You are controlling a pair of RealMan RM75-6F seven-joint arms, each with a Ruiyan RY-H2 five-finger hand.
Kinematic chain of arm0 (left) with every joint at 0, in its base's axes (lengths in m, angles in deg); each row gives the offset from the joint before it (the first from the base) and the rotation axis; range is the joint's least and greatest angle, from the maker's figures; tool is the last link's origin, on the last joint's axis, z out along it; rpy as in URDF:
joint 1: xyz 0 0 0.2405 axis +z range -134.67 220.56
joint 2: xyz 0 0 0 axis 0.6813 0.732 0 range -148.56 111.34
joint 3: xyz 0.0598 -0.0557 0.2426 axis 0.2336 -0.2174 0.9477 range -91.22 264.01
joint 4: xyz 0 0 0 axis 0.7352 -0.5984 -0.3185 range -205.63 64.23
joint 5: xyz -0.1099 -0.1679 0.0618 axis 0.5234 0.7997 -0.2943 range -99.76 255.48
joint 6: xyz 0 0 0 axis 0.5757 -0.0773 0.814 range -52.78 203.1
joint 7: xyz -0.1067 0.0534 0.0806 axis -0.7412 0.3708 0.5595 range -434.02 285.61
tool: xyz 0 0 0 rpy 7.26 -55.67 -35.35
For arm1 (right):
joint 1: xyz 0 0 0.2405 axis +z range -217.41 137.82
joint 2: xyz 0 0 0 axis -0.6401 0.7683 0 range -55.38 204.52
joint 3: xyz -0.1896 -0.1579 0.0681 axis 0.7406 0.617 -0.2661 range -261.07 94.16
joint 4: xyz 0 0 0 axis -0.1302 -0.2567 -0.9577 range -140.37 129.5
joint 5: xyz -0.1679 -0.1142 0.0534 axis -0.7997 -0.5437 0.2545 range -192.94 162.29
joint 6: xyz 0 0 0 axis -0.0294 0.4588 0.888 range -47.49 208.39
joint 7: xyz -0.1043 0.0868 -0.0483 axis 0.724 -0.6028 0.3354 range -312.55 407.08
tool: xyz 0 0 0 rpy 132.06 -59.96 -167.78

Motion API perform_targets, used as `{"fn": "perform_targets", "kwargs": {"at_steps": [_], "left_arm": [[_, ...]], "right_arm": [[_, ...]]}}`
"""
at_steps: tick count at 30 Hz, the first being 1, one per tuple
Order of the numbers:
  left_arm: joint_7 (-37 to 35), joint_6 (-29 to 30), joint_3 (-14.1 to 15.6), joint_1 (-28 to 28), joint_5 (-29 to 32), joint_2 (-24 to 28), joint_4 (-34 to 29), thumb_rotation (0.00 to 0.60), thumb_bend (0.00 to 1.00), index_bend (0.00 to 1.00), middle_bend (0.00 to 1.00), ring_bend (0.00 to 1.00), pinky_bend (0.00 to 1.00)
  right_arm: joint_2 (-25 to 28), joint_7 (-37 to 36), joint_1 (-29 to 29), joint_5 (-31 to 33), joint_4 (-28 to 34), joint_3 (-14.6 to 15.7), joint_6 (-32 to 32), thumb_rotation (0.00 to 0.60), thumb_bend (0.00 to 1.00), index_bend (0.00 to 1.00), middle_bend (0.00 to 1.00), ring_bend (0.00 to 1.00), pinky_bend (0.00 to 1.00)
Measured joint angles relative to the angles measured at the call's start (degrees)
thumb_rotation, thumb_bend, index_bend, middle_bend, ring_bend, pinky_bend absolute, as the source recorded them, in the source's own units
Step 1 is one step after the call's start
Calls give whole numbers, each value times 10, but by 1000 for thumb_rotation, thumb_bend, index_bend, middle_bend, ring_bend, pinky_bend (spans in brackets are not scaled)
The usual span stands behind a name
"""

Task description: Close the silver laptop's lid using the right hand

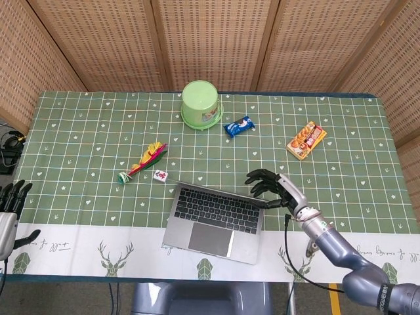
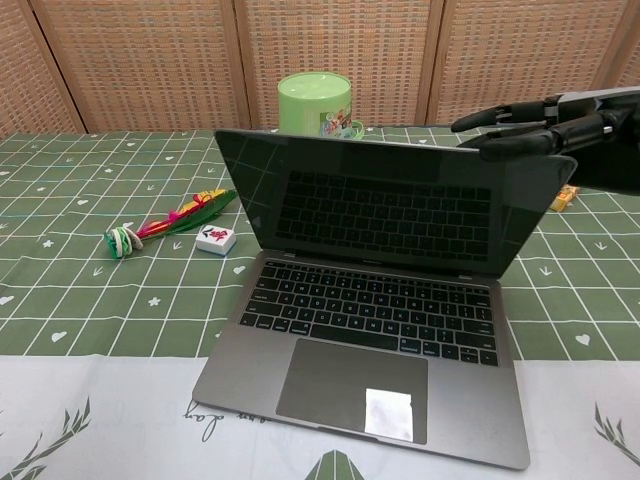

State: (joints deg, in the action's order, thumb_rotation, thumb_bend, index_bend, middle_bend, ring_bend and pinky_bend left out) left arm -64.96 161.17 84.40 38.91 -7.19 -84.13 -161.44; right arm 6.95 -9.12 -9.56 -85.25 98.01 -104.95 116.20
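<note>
The silver laptop (image 1: pixel 213 216) (image 2: pixel 370 330) sits near the table's front edge, its lid (image 2: pixel 385 205) tilted forward over the keyboard, partly lowered. My right hand (image 1: pixel 272 188) (image 2: pixel 530 125) rests on the lid's top right corner with its fingers spread, pressing it forward and holding nothing. At the far left my left hand (image 1: pixel 9 203) hangs beside the table edge, fingers apart, away from the laptop.
A green upturned bucket (image 1: pixel 201 104) stands at the back. A blue snack packet (image 1: pixel 237 126) and an orange snack packet (image 1: pixel 306 140) lie behind the laptop on the right. A feather toy (image 1: pixel 143 161) and a mahjong tile (image 1: pixel 161 175) lie to its left.
</note>
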Motion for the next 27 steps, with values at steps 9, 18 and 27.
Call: {"fn": "perform_targets", "kwargs": {"at_steps": [9, 18, 27], "left_arm": [[2, -1, 1, 0, -2, -1, -1, 600, 0, 0, 0, 0, 0], [2, -2, 2, -1, -3, -1, -1, 600, 0, 0, 0, 0, 0], [-2, -3, 3, 0, -4, 0, -2, 600, 0, 0, 0, 0, 0]], "right_arm": [[23, -62, 4, -34, 9, -2, -34, 600, 368, 337, 429, 448, 452], [40, -116, 18, -44, 20, 0, -86, 600, 346, 337, 429, 452, 457], [47, -157, 35, -65, 26, 5, -130, 600, 333, 337, 429, 452, 457]]}}
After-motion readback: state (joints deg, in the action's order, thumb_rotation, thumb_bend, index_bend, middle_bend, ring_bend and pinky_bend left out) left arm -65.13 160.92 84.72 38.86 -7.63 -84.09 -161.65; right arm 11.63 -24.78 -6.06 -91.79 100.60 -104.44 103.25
